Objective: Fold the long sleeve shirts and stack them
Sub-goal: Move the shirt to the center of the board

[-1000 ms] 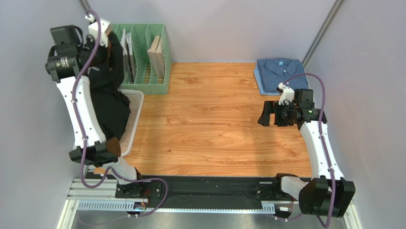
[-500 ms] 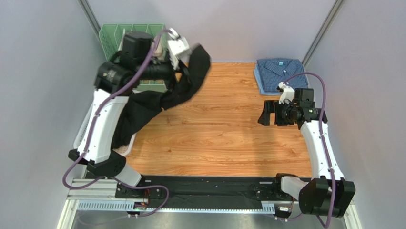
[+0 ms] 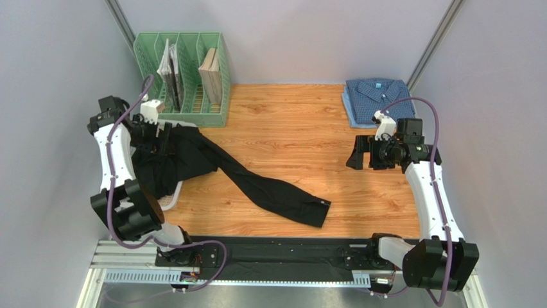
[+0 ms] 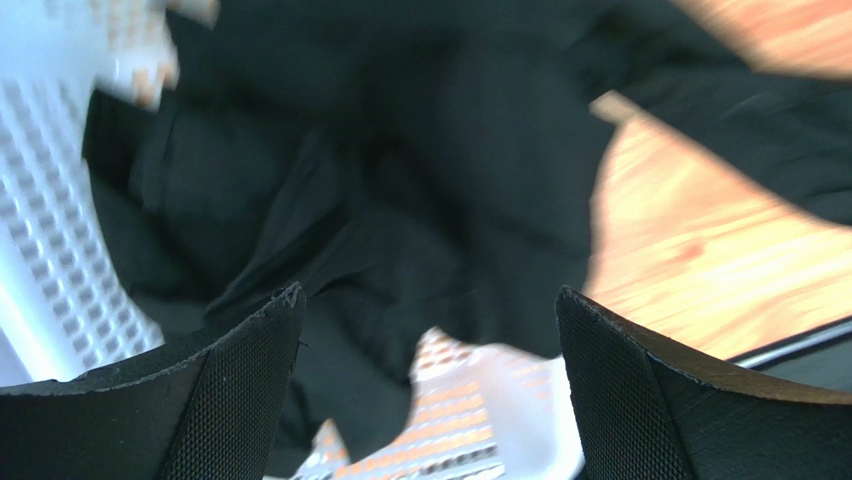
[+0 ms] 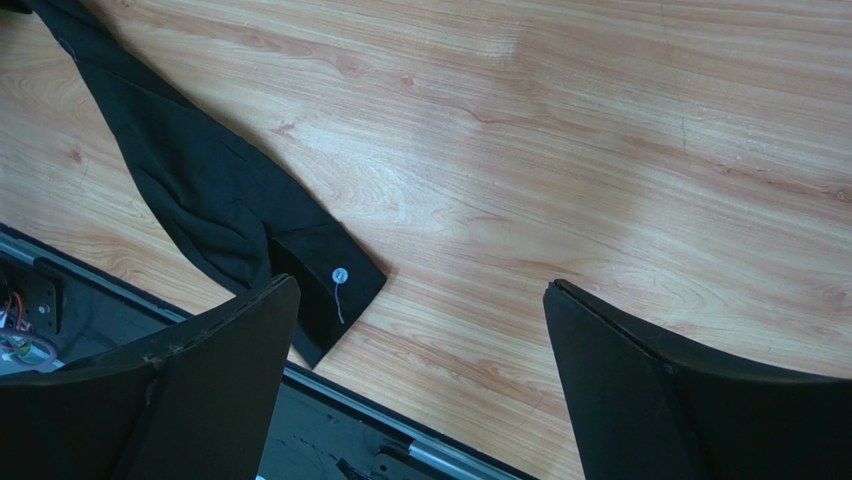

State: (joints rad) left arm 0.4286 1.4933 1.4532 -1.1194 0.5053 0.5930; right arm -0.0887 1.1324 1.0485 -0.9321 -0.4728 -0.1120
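The black long sleeve shirt (image 3: 192,157) lies half over the white basket (image 3: 169,197) at the left. One sleeve runs out across the wooden table to a cuff (image 3: 314,212). My left gripper (image 3: 164,141) hovers open just above the bunched black cloth (image 4: 420,180), holding nothing. The blue checked shirt (image 3: 375,97) sits folded at the back right. My right gripper (image 3: 359,154) hangs open over the table, empty. In the right wrist view the black cuff with its white button (image 5: 340,275) lies just left of my right gripper (image 5: 420,285).
A green divider rack (image 3: 212,112) holding books stands at the back left, behind the basket. The basket's white mesh (image 4: 50,270) shows under the left gripper (image 4: 428,296). A black rail (image 3: 282,256) runs along the near table edge.
The left arm swung the black shirt up out of the basket and toward the table, then opened and let it go. The sleeve now lies across the wood. The right arm has not moved.
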